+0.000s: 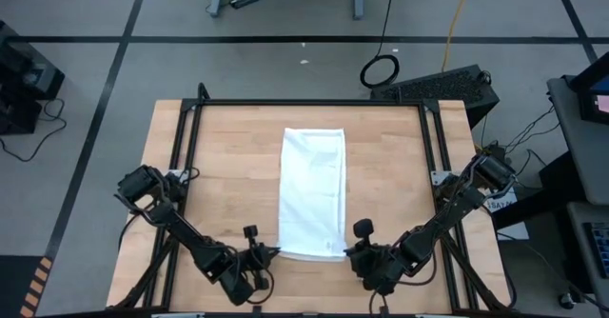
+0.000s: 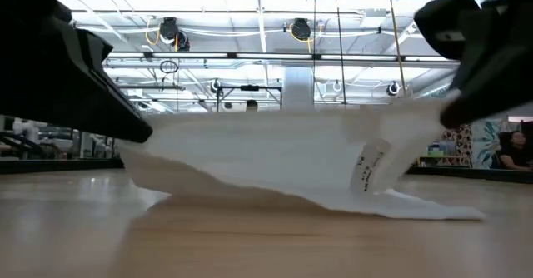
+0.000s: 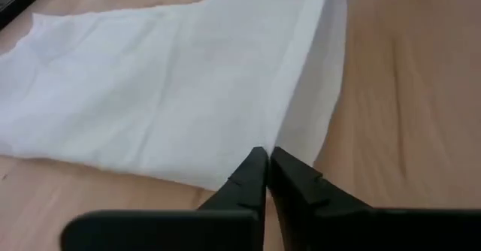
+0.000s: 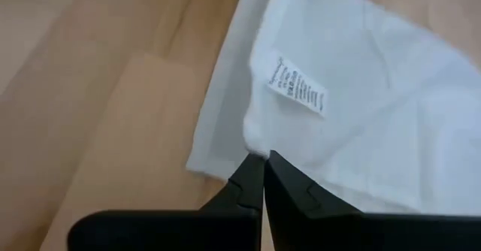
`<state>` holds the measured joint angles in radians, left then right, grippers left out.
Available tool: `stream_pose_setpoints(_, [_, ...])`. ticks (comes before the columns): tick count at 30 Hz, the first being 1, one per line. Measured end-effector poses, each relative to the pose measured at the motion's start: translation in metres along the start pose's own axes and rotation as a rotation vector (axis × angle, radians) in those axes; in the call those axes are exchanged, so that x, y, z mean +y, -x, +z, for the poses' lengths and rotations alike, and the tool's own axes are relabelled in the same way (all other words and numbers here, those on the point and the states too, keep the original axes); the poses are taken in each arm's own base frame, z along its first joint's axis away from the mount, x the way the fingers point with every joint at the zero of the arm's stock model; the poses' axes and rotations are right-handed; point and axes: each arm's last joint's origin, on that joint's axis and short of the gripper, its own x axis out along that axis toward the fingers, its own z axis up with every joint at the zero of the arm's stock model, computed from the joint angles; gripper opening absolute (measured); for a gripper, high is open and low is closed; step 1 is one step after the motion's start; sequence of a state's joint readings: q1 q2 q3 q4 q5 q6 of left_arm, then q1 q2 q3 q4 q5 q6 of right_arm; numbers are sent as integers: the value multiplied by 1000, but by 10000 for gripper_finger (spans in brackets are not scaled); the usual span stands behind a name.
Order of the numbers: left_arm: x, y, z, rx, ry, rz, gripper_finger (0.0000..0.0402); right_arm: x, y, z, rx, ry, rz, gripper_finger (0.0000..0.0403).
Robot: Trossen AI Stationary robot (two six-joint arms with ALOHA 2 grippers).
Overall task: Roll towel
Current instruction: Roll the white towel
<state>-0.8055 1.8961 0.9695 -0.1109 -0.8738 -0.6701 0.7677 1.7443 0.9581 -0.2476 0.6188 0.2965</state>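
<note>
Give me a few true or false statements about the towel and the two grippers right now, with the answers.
1. The towel lies on the table as a long strip. True.
2. The left gripper is shut on the towel's near edge. True.
3. The right gripper hangs open, away from the towel. False: it is shut on the towel's near edge, at the other corner.
4. The towel is already rolled into a tight cylinder. False: it is still laid out, and only the near edge is lifted, as the low view shows.
5. A small printed label shows near the right gripper. True.
</note>
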Motion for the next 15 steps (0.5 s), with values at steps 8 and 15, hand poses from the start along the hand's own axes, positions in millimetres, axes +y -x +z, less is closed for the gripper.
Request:
stream_pose_setpoints(8, [2,-2,0,4,4,6,47,4,-2,-3,44,-53,89,0])
stream_pose_setpoints(15, [1,-2,0,18,-1,-10,48,5,-4,-4,55,-70,88,1])
